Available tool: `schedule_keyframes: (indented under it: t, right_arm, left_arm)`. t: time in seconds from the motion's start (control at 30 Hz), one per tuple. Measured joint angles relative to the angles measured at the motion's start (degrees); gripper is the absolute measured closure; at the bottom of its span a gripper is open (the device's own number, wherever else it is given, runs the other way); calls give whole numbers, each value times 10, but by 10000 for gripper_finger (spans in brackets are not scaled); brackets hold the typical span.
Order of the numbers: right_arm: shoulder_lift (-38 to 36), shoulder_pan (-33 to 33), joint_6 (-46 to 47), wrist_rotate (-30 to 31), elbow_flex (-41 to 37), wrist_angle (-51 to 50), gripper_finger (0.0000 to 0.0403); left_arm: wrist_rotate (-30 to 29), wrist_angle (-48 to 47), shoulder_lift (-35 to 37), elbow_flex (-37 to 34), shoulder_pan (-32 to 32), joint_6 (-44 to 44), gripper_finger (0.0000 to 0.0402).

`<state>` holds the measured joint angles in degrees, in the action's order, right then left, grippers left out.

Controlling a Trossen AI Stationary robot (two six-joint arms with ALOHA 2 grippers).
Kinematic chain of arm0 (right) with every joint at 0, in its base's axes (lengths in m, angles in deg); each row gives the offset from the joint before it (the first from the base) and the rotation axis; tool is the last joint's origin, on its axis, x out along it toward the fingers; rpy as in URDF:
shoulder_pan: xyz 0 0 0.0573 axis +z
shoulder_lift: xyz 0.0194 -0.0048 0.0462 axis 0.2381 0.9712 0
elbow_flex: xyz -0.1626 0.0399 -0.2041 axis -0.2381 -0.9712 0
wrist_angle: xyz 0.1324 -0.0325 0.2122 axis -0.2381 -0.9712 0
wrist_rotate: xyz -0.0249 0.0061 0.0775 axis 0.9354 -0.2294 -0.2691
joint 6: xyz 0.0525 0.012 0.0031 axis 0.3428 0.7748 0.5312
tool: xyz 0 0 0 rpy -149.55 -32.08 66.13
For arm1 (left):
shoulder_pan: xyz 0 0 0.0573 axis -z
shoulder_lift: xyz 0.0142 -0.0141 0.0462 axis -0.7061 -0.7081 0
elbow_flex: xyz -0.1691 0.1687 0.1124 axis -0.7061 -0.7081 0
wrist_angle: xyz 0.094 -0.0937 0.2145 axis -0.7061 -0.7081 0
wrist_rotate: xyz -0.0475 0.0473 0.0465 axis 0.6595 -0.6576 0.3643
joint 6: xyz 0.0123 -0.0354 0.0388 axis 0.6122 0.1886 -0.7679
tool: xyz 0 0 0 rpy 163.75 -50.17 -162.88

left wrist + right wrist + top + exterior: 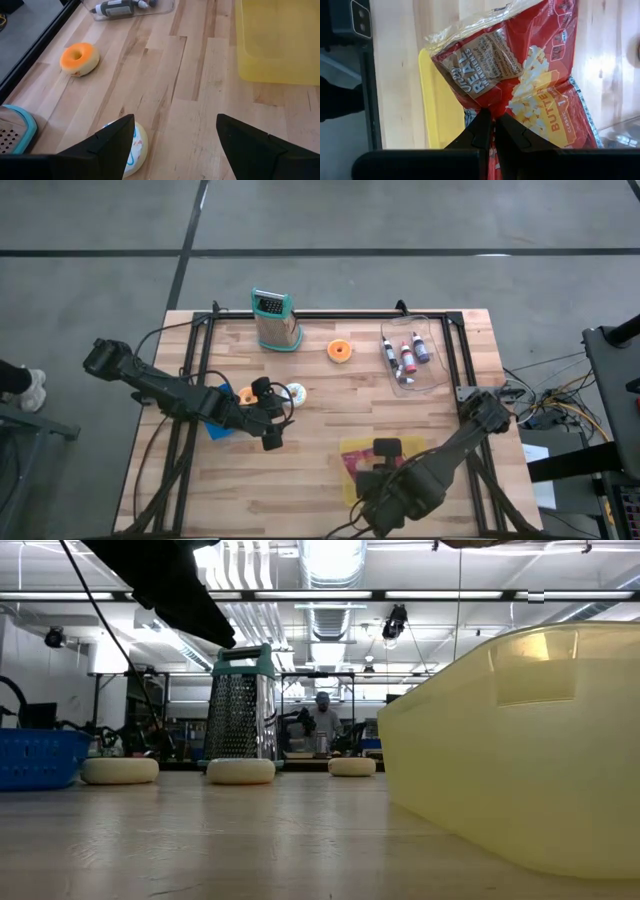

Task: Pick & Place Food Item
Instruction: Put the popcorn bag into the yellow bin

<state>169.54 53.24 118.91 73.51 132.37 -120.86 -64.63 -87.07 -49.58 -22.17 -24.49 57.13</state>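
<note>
Popcorn bag (pixel 520 75): we are holding this red butter-popcorn packet pinched at its lower edge, directly over the yellow bin (pixel 437 115); it is not resting inside yet as far as we can judge.
Progress: we are reading the pick as done and the place as the part left; the packet needs lowering into the bin and releasing.
Blue basket (pixel 218 427): we are seeing it at the left side of the table, mostly hidden under the left arm; its contents cannot be told.
Left gripper (pixel 175 142): we are keeping it spread wide and empty, hovering well above the table just beside the white iced doughnut (pixel 134 150).
Loose doughnuts: we are leaving the orange doughnut (pixel 340 351) on the bare wood near the grater (pixel 275 321); a further one (pixel 246 394) sits by the left arm, close to the basket.
Right gripper (pixel 494 131): we are clamping its fingers shut on the popcorn bag, at the near right of the table above the yellow bin.
Clear tray (pixel 436 378): we are seeing three small bottles (pixel 405 356) lying in it at the far right.
</note>
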Motion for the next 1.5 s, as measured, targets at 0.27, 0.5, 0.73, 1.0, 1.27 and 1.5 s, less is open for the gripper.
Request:
schedule_keyframes:
  t: [0.27, 0.5, 0.73, 1.0, 1.27, 1.5]
  right_arm:
    - [-39, 0, 27, 28, -90, 1, 390]
    - [-146, 7, 108, 28, -264, 104, 390]
    - [-250, 11, 139, 41, -454, 273, 390]
    - [-286, 11, 147, 38, -594, 395, 390]
    - [-283, 11, 195, 37, -644, 435, 390]
    - [-283, 11, 126, 35, -668, 564, 390]
  left_arm:
    - [0, 2, 0, -14, 0, 0, 115]
    - [0, 7, 0, -34, 0, 0, 115]
    - [0, 21, 0, -38, 0, 0, 115]
    - [-6, 28, 0, -38, 0, 0, 115]
    - [-9, 28, 0, -38, 0, 0, 115]
    - [-9, 28, 0, -38, 0, 0, 115]
